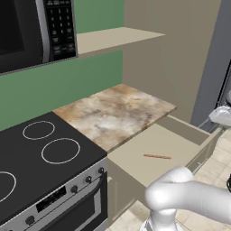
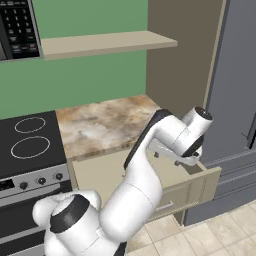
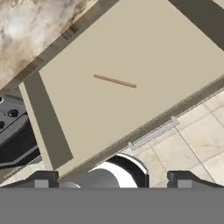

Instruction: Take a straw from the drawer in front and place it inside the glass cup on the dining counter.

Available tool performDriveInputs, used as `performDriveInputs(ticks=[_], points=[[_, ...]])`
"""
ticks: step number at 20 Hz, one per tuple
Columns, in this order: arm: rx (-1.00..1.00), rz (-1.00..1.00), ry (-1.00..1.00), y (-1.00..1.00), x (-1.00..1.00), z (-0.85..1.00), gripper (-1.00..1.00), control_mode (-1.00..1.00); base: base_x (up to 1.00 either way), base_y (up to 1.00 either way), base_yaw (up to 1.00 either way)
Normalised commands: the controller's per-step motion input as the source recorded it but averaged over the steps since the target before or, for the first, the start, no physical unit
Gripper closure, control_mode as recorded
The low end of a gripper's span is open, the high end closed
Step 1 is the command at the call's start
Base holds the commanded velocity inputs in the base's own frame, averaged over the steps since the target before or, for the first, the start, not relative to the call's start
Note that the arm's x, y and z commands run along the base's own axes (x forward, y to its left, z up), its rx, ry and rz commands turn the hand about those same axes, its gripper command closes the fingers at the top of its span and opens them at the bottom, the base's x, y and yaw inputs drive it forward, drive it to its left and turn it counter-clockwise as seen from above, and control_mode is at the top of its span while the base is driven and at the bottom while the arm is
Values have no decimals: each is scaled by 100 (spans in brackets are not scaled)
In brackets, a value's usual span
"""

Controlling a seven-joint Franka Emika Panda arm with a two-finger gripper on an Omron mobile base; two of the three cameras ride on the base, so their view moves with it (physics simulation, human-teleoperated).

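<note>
Hovering above the open drawer point(image 3: 131, 100), our end effector point(image 3: 112, 179) has its jaws spread wide and empty, fingertips point(image 3: 43, 178) showing at the bottom of the hand view. Right below us lies the straw point(image 3: 114, 81), flat on the cream floor of the drawer, alone near the middle and well apart from every wall. From the left base view we see the straw point(image 1: 157, 156) lying diagonally across the drawer's point(image 1: 153, 158) floor, with the marbled surface point(image 1: 115, 113) just behind it and the stove point(image 1: 43, 162) off to the side. We judge this one light and stiff, but thin and smooth, so it could roll or slip away as the fingers close. Lying flush on the floor, it leaves little to get under. We'd take it at its middle, jaws set across its length, and squeeze gently so it stays level.
</note>
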Motion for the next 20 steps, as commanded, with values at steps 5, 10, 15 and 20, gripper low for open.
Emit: performDriveInputs(ticks=[5, 10, 15, 20], points=[[-20, 16, 9, 87, 0, 0, -100, -100, 0, 0, 0], [-13, 14, 0, 74, 0, 0, -100, -100, 0, 0, 0], [-11, 18, 0, 57, 0, -1, -100, -100, 0, 0, 0], [-8, 13, 2, 62, 8, -13, -100, -100, 0, 0, 0]])
